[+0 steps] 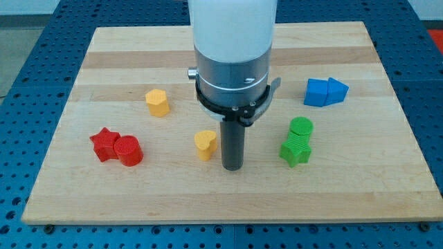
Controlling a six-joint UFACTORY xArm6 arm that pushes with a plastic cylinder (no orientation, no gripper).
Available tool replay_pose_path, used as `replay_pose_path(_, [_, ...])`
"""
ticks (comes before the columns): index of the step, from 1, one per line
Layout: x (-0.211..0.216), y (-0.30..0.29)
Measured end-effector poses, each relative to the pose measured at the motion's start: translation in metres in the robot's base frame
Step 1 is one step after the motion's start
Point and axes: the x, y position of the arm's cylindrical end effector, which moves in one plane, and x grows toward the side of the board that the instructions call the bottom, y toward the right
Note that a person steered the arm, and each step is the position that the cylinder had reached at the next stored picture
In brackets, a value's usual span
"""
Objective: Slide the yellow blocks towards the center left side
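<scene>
Standing just right of the yellow heart-shaped plastic block, my tip carries no jaws and holds nothing; that side suits a leftward push, I judge. The yellow hexagonal plastic block lies farther up-left on the wooden board. Counts: two yellow, two red, two green, two blue.
</scene>
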Motion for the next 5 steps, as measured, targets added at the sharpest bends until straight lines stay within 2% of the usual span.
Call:
replay_pose_path(2, [-0.024,-0.052])
replay_pose_path(5, [-0.068,-0.072])
